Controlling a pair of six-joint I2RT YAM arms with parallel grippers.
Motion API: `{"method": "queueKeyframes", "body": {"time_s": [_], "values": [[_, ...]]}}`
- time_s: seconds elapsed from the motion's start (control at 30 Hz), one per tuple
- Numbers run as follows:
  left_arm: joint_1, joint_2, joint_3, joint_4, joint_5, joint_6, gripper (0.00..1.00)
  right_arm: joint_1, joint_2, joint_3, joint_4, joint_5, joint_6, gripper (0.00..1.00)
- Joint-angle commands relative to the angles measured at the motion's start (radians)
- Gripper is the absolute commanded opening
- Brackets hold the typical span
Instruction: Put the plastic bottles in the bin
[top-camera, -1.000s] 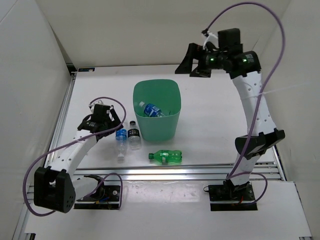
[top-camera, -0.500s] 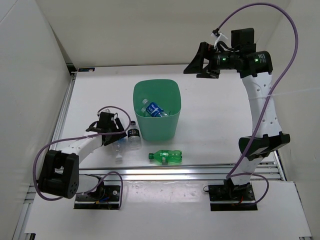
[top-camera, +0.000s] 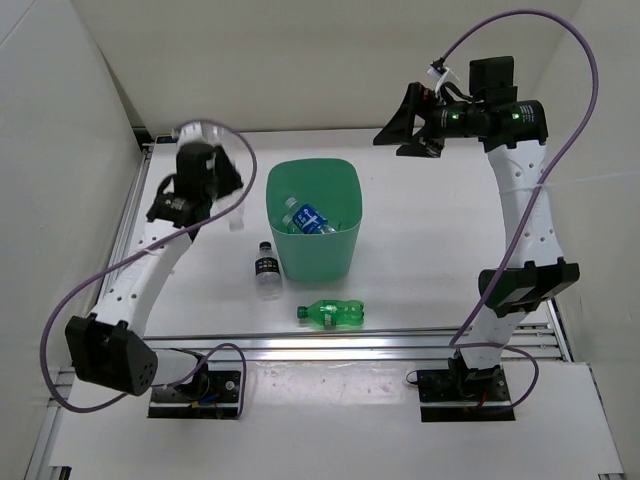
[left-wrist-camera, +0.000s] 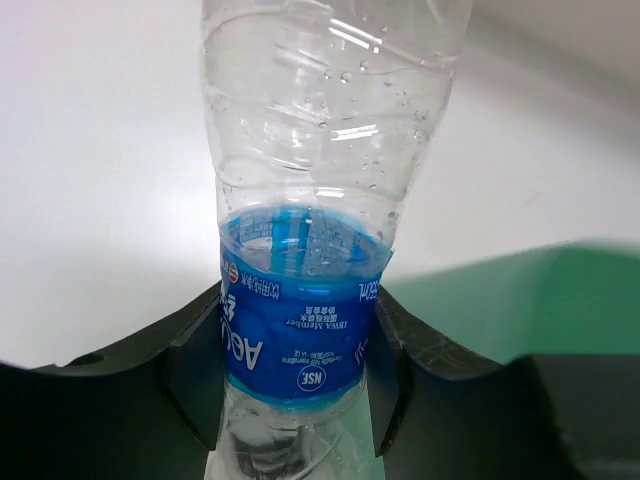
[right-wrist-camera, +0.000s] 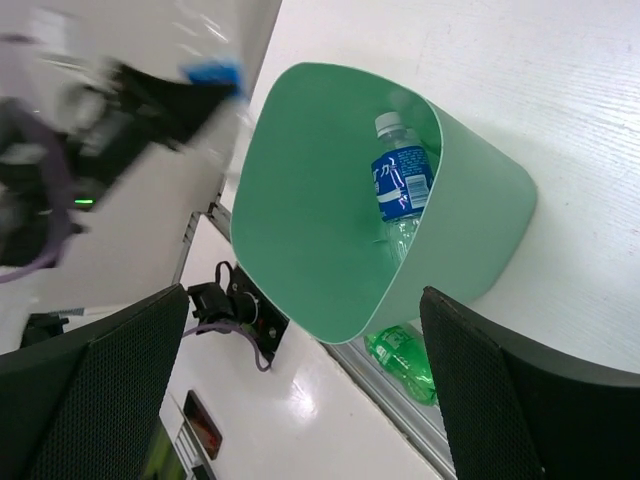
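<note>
My left gripper (left-wrist-camera: 295, 370) is shut on a clear plastic bottle with a blue label (left-wrist-camera: 310, 200), its jaws pressing on the label band. From above, this gripper (top-camera: 215, 175) hangs blurred in the air just left of the green bin (top-camera: 345, 255). Inside the bin lies another blue-labelled bottle (top-camera: 305, 218) (right-wrist-camera: 402, 185). A black-labelled bottle (top-camera: 266, 268) lies on the table left of the bin. A green bottle (top-camera: 332, 313) lies in front of it. My right gripper (top-camera: 405, 125) is open and empty, high above the back right, looking down at the bin (right-wrist-camera: 300, 200).
White walls enclose the table on the left, back and right. An aluminium rail (top-camera: 350, 345) runs along the near edge by both arm bases. Purple cables (top-camera: 520, 25) loop above each arm.
My left gripper dropped onto the blue-labelled bottle beside the black-labelled one, shut on it, and lifted it up and back to beside the bin's rim. The right gripper drifted slightly right.
</note>
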Motion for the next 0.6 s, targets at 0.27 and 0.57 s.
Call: {"method": "queueKeyframes", "body": {"time_s": [0.27, 0.57], "values": [[-0.265, 0.175, 0.581, 0.016, -0.019, 0.180, 0.50, -0.001, -0.018, -0.054, 0.016, -0.022, -0.016, 1.00], [-0.464, 0.238, 0.564, 0.016, -0.131, 0.296, 1.00, -0.001, -0.018, -0.063, 0.016, -0.002, -0.025, 1.00]]}}
